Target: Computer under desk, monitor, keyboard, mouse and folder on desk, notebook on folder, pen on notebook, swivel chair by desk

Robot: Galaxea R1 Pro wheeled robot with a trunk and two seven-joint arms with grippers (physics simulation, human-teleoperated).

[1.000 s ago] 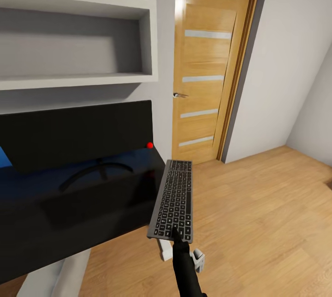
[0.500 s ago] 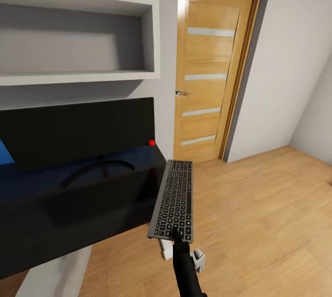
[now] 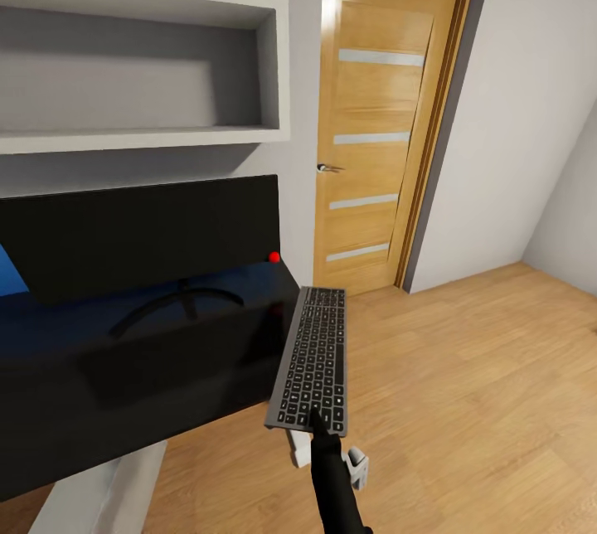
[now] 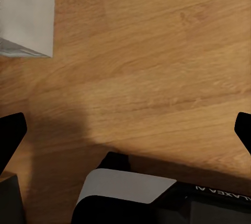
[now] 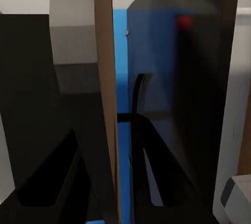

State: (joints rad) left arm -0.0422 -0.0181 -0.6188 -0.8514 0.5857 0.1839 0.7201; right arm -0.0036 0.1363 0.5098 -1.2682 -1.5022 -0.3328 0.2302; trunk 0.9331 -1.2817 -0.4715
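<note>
Only the camera has shifted; right gripper [image 3: 319, 422] clamps keyboard [image 3: 313, 356] off the desk [image 3: 166, 368] end edge, risking slipping; left jaws wide open, empty.

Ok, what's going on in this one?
The robot's right hand is holding the keyboard by its near end, level in the air just off the right end of the desk, not yet set down. The monitor is already standing on the desk. The left hand hangs open over the wood floor, carrying nothing. A closed wooden door is behind.
</note>
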